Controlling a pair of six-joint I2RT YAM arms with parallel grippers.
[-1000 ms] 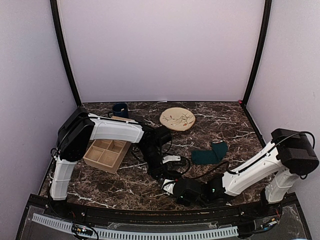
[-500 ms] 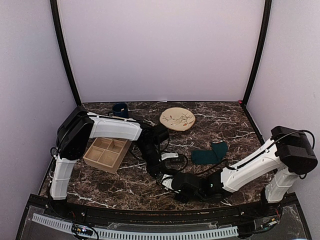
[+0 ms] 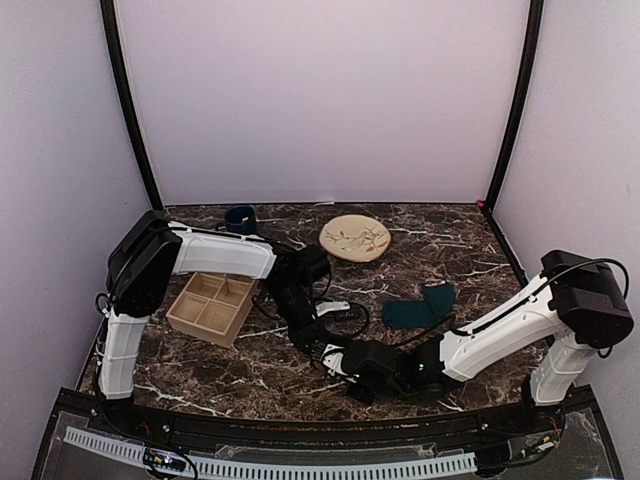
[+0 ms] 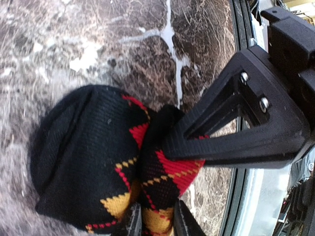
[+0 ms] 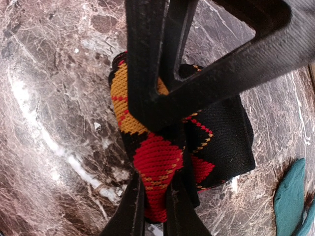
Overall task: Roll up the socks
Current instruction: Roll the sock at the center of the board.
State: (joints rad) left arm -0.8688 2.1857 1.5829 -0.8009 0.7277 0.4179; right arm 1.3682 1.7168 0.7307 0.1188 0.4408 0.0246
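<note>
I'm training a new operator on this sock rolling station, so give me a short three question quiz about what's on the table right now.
1. True or false: the plain teal-green fabric socks lie on the dark marble table, outside the pale wooden compartment tray.
2. What does the right tool pinch? A dark blue mug; B black argyle sock with red and yellow diamonds; C round beige plate.
3. How many compartments has that tray?
Key: 1 true; 2 B; 3 four.

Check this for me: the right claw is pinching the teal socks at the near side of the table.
Wrong sock. The right claw pinches the black argyle socks, not the teal socks, which lie untouched off to the side. The right wrist view shows it; the rest stands.
</note>
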